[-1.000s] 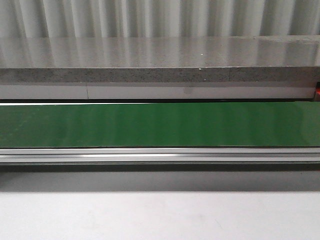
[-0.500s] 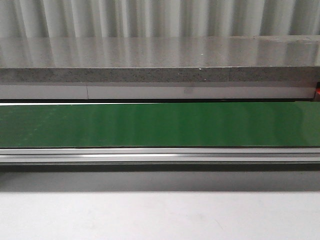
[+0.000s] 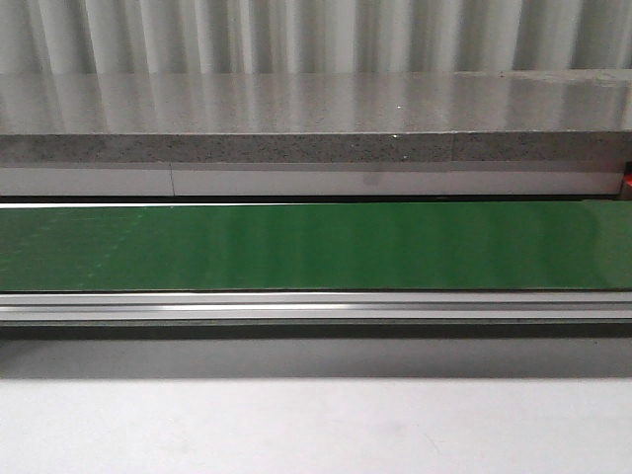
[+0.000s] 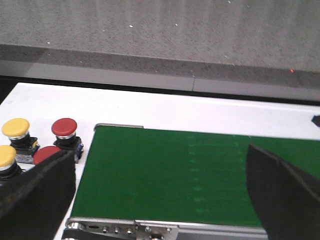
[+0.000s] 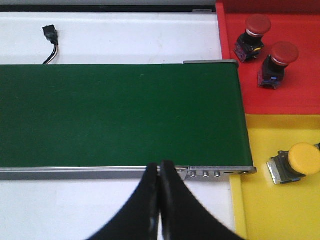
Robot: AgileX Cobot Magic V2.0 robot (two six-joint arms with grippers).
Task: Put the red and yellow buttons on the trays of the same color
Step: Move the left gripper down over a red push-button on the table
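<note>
**A:** Where do the buttons sit relative to the belt?

**B:** I take the green conveyor belt as my landmark. Off one end of it, on my left wrist view, four wait on the white table: two yellow buttons and two red buttons, the nearer red one partly hidden behind a finger. All stand upright, clustered just beside the belt's end.

**A:** And the other end?

**B:** Off that end I see the red tray with two red-capped buttons in it, both upright. Next to it is the yellow tray, holding one yellow button standing upright. Both trays touch the belt's end frame.

**A:** Grippers?

**B:** My left gripper is spread wide with nothing between its fingers, hanging over the belt's near edge. My right gripper has its fingers pressed together on nothing, over the belt's side rail.

**A:** Anything else?

**B:** A small black cable plug lies on the table past the belt's far edge. The front view shows only bare belt and a grey stone ledge behind it.
</note>
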